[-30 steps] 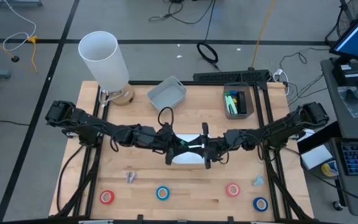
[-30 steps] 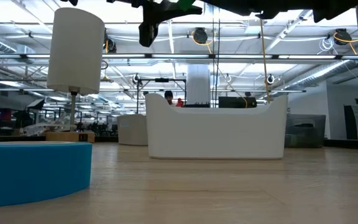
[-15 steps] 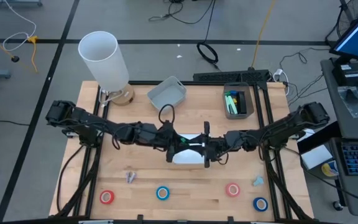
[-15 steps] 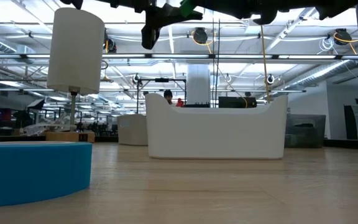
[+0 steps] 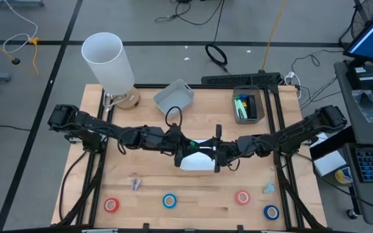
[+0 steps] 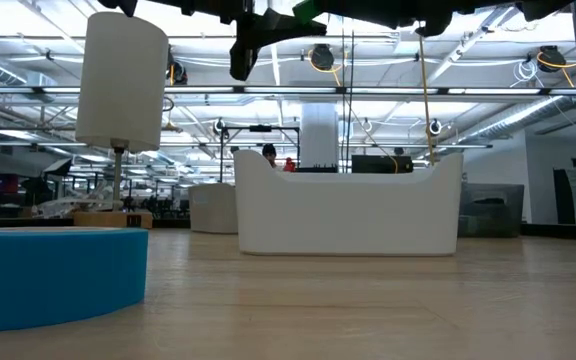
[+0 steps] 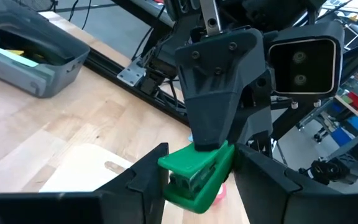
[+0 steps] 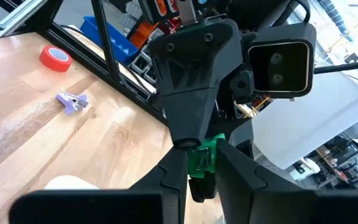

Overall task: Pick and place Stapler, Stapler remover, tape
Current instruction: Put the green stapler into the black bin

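Where high view blurs, left gripper (image 7: pixel 194 177) visibly clamps green stapler (image 7: pixel 197 180).

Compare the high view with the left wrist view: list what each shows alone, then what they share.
Only the high view: four tape rolls along the near edge, red, blue, red, blue, plus the white cylinder.

Only the left wrist view: the green stapler close up between the left gripper fingers, the right gripper closing on its end.

Both: the white tray below and the grey bin holding green items.
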`<control>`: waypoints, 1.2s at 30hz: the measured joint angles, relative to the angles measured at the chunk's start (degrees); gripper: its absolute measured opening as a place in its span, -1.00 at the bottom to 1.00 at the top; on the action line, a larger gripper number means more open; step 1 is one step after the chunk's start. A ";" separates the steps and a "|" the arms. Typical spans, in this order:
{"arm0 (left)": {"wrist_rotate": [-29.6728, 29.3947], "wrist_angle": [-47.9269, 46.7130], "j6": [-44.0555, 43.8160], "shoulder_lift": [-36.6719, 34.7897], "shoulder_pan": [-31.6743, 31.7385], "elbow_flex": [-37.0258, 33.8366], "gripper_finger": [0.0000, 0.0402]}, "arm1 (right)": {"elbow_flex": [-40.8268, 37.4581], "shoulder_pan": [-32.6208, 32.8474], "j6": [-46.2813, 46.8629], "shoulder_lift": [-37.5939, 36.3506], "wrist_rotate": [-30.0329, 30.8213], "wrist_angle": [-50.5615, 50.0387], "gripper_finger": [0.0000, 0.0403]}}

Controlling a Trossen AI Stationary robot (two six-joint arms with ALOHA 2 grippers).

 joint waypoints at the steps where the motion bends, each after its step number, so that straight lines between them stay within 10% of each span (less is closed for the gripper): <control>1: 0.03 -0.02 0.15 0.00 0.00 0.00 -0.14 | 0.00 0.07 -0.01 -0.01 0.06 0.08 -0.74; 36: -0.01 -4.18 2.10 -0.11 0.07 -0.09 -0.14 | -0.15 0.56 -1.39 0.12 7.42 -1.96 -0.77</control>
